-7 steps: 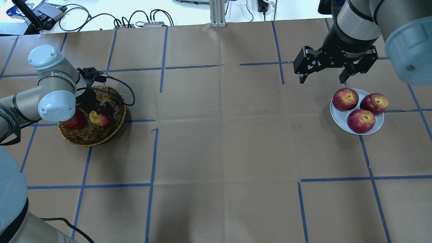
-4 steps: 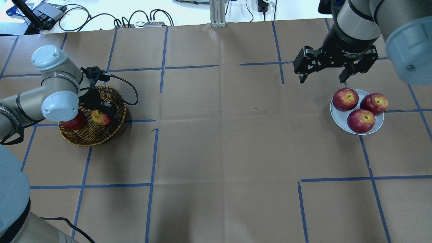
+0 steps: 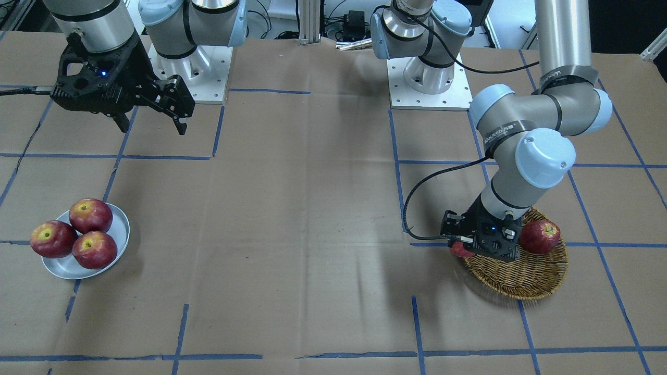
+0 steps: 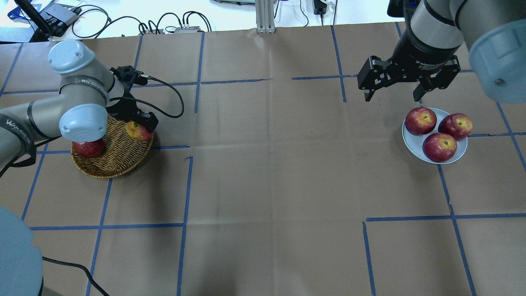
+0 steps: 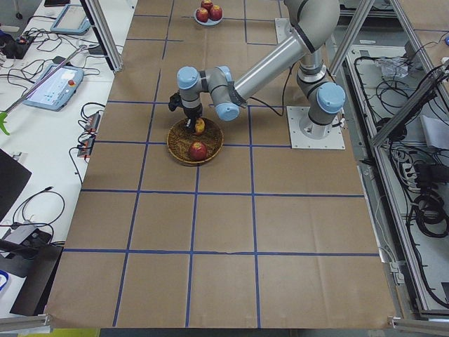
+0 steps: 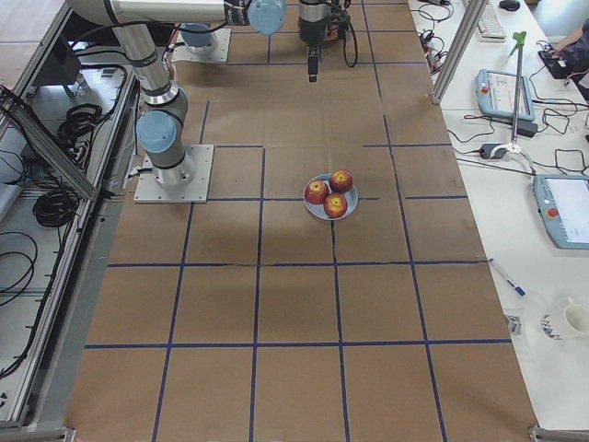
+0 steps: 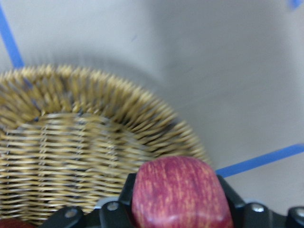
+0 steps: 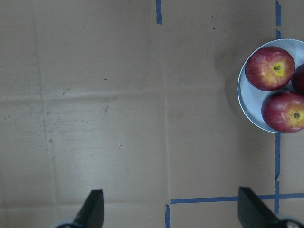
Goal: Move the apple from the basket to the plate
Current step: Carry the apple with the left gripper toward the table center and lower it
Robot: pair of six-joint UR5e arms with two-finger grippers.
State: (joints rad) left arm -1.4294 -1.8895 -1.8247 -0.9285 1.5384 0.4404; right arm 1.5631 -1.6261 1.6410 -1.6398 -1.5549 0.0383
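My left gripper (image 4: 139,128) is shut on the pale pinkish-red streaked apple (image 4: 137,130) and holds it over the right rim of the wicker basket (image 4: 117,158). The apple fills the bottom of the left wrist view (image 7: 180,194) between the black fingers (image 7: 126,197), with the basket (image 7: 71,142) below it. From the front the apple (image 3: 460,250) peeks out at the basket's (image 3: 521,276) edge. The silver plate (image 4: 415,144) at the right holds three glossy red apples. My right gripper (image 4: 394,92) hangs open and empty above the table, left of and behind the plate (image 8: 249,102).
A darker red apple (image 4: 88,148) lies in the basket's left part, partly under my left arm's elbow; it also shows in the front view (image 3: 540,236). Blue tape lines grid the brown paper table. Cables and an aluminium post (image 4: 265,16) line the far edge.
My left gripper has lifted the pale apple from the basket's middle and carried it right and away from the robot, to over the basket's rim. The right arm has not moved.
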